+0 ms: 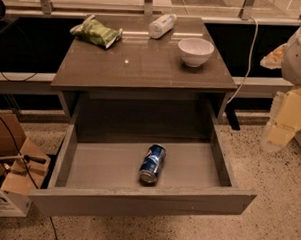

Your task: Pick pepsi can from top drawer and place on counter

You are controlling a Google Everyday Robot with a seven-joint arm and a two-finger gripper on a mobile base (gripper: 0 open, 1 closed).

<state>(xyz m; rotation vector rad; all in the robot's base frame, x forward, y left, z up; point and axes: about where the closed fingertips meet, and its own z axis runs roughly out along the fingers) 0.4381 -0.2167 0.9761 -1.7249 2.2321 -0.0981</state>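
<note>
Lying pepsi can in top drawer points frontward; end effector right, grip unclear

No words can be read; the pepsi can in the top drawer shows only white marks on blue. The gripper hangs beyond the counter's right edge.

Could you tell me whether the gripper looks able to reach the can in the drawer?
Probably yes: the drawer stands open and the can lies on its side alone in it, with nothing over it. The gripper hangs outside the drawer, beyond its right-hand wall in the picture.
</note>
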